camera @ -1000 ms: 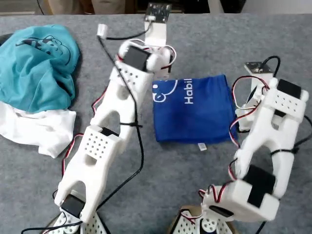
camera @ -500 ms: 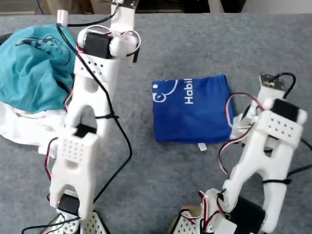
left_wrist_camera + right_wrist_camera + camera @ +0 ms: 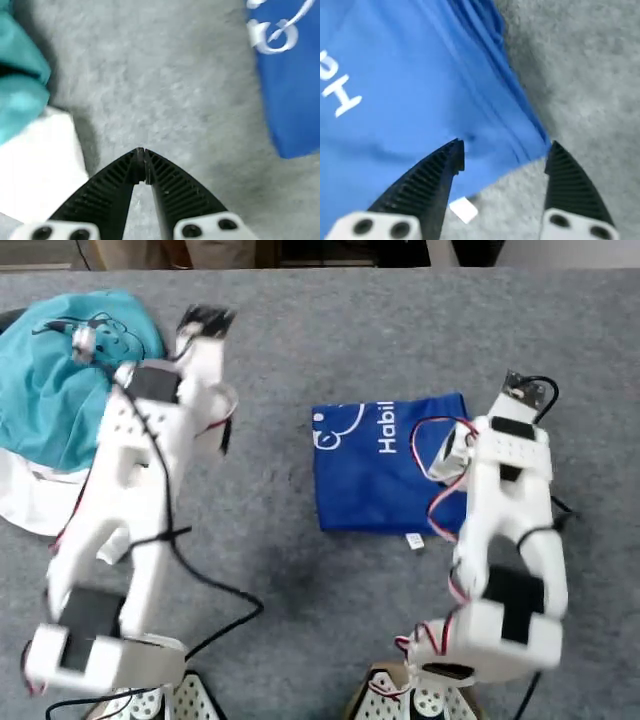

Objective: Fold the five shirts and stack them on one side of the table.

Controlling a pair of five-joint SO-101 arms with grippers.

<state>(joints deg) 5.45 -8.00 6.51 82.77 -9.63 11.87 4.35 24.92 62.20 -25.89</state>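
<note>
A folded blue shirt [image 3: 385, 465] lies at the table's middle. A crumpled teal shirt [image 3: 60, 390] sits on a white shirt [image 3: 30, 502] at the far left. My left gripper [image 3: 141, 152] is shut and empty over bare grey cloth, with the teal shirt [image 3: 20, 85] and white shirt [image 3: 42, 155] on one side and the blue shirt [image 3: 292, 75] on the other. My right gripper [image 3: 506, 147] is open, hanging over the blue shirt's [image 3: 395, 75] folded edge near a corner, where a small white tag [image 3: 464, 209] sticks out.
The table is covered in grey felt [image 3: 400, 320]. Both arm bases stand at the near edge. Bare felt stretches between the shirt pile and the blue shirt, and along the far side.
The left arm has swung left, away from the blue shirt and toward the teal and white pile. The right arm has shifted left over the blue shirt's right edge.
</note>
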